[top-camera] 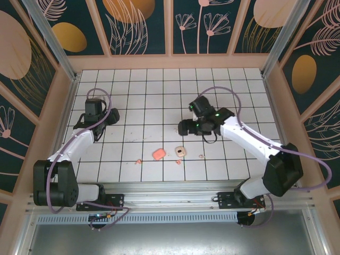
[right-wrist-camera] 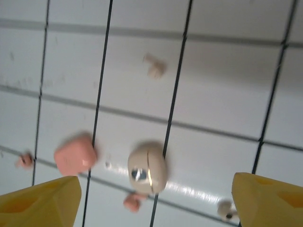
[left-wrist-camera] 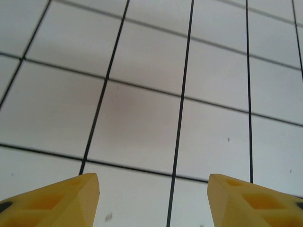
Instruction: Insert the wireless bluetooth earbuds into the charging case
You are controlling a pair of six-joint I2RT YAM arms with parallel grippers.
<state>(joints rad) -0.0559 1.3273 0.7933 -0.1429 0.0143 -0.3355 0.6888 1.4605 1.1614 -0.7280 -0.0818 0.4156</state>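
Not started: every earbud lies loose, and both hands are empty.

In the right wrist view, 4 pale pink earbuds [right-wrist-camera: 134, 202] lie scattered on the tiled surface [top-camera: 159, 95] around 2 small cases. One is just beside the beige charging case [right-wrist-camera: 147, 166], the others are a little further out, and none sits in a case. The pink charging case [right-wrist-camera: 75, 154] lies near the beige one. Despite the blur, both lids look shut. The right hand [right-wrist-camera: 156, 177] hangs above this cluster with its jaws wide apart, holding nothing. The left hand [left-wrist-camera: 153, 176] is over bare tiles well apart from the cluster, its jaws parted and empty. By my reading the whole job is left: open a case, then pick up and seat each earbud.
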